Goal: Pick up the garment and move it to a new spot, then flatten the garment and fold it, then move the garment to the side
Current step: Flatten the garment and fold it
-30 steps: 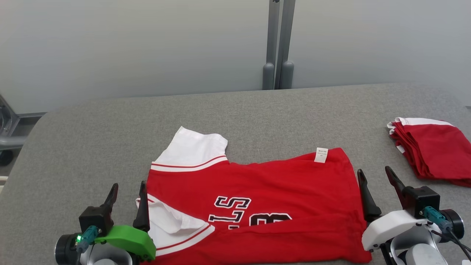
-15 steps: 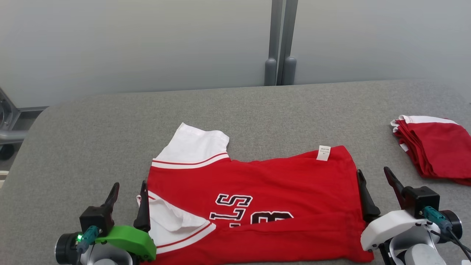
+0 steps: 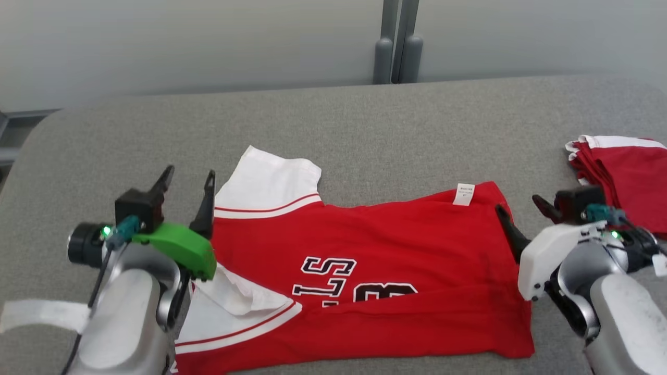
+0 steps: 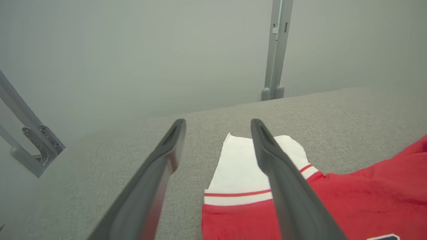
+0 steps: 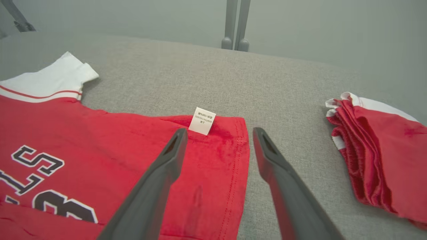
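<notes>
Two grippers, fingers spread, gripping nothing: left gripper (image 3: 189, 172) at the left edge of the red jersey (image 3: 375, 245), beside its white sleeve (image 3: 271, 182); right gripper (image 3: 517, 204) over the right hem near the care label (image 3: 464, 194). Jersey lies partly folded mid grey table (image 3: 365, 120); stack of folded red garments (image 3: 628, 177) far right.

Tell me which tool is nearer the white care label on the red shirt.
Right. The right tool straddles the shirt edge just beside the label; the left tool is across the shirt, by the white sleeve.

Soft red-and-white cloth garment (image 3: 365, 260) on a coarse, matt grey woven fabric tabletop (image 3: 365, 125).
</notes>
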You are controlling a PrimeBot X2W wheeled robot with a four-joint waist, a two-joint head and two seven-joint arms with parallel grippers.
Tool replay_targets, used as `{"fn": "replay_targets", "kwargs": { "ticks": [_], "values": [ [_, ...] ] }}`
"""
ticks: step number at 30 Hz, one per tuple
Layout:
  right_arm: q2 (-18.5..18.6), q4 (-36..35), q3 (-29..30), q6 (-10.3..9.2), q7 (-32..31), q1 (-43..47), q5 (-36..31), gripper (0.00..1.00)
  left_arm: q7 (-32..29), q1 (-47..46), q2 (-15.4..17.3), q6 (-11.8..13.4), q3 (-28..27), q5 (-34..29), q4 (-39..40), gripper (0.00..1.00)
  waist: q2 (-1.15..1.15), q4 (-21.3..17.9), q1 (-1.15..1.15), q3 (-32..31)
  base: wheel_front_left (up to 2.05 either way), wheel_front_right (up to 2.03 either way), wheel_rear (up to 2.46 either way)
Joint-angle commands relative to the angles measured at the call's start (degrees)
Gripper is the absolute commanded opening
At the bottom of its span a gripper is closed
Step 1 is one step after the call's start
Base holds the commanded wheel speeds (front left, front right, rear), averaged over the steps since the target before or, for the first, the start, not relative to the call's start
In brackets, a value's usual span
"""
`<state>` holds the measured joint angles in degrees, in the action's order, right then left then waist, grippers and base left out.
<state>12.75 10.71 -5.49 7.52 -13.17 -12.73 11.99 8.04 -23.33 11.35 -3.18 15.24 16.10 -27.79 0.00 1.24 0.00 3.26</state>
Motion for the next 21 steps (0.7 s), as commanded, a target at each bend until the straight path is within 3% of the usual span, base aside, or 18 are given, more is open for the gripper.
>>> {"fn": "replay_targets", "kwargs": {
  "ticks": [1,6,9,16,21],
  "values": [
    [1.7,-0.6,-1.7,-0.03,-2.9,-2.6,1.4,1.00,-1.2,-3.1,0.6,-0.5,0.2,-0.5,-0.8,1.00,0.00,-0.9,0.00,5.8,0.00,0.00,0.00],
    [7.5,-0.7,-8.7,-0.08,-15.4,-11.5,7.0,1.00,-8.5,-13.1,1.4,-1.8,1.9,-1.1,-6.1,1.00,0.00,-2.8,0.00,10.5,0.00,0.00,0.00],
    [10.0,-0.5,-13.1,-0.05,-19.4,-17.5,9.1,1.00,-13.5,-18.6,1.3,-2.5,2.9,-0.6,-10.3,1.00,0.00,-3.8,0.00,12.8,0.00,0.00,0.00],
    [14.5,2.4,-24.1,-0.07,-21.7,-30.0,11.4,1.00,-22.0,-28.5,2.6,-3.7,4.0,1.3,-17.6,1.00,0.00,-6.9,0.00,17.4,0.00,0.00,0.00],
    [16.2,5.2,-27.8,-0.07,-19.7,-34.3,13.2,1.00,-25.6,-32.4,3.8,-4.1,5.4,2.2,-21.4,1.00,0.00,-7.9,0.00,18.7,0.00,0.00,0.00]
  ]
}}
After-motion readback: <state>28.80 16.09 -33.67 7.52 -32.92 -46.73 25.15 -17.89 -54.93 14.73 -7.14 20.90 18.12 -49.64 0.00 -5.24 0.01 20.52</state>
